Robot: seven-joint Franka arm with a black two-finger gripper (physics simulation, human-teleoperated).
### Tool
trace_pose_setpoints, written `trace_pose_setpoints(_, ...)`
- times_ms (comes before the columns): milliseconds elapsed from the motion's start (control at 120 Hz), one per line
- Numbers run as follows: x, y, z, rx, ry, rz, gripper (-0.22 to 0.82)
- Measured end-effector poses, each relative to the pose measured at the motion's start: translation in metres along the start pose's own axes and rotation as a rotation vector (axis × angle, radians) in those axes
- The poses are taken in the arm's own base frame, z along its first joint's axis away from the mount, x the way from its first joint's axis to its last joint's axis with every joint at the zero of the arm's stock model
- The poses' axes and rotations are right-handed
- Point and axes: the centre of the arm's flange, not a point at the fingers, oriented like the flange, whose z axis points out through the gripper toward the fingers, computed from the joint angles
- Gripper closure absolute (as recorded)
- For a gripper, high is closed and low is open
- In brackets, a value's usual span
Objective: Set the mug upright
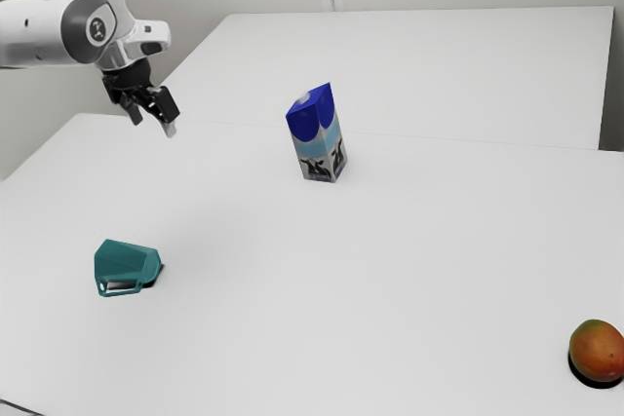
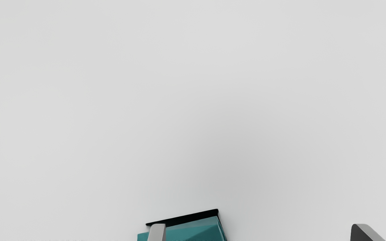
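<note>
White tabletop (image 1: 361, 280) bears the mug (image 1: 125, 261) on its side, near left in the exterior view. My gripper (image 1: 153, 122) hangs high, jaws spread, empty. Reaching seems in hand; next, descend and grip.

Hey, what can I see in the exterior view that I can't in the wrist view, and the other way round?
Exterior view: the blue-topped carton, the orange-green fruit, the white arm, and the handle of the mug.

Wrist view: a hand's-eye look down, with one finger overlapping the mug and the other seen against bare table.

Both: the teal mug lying on its side, the white table, and the open fingers of the end effector.
</note>
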Motion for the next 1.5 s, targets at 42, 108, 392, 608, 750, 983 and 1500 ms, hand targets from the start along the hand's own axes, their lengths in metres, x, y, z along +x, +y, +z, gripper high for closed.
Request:
trace_pose_setpoints(42,-0.001,0.001,0.002,-0.007,-0.003,-0.006,0.0)
trace_pose_setpoints(108,-0.007,-0.001,0.009,-0.019,-0.015,-0.018,0.0)
trace_pose_setpoints(392,-0.041,-0.044,0.059,-0.164,-0.048,-0.116,0.0)
trace_pose_setpoints(608,-0.079,-0.101,0.116,-0.295,-0.153,-0.185,0.0)
trace_pose_setpoints(750,-0.089,-0.119,0.151,-0.367,-0.215,-0.173,0.0)
trace_pose_setpoints(983,-0.1,-0.152,0.181,-0.459,-0.248,-0.157,0.0)
trace_pose_setpoints(1500,-0.166,-0.182,0.222,-0.711,-0.167,-0.266,0.0)
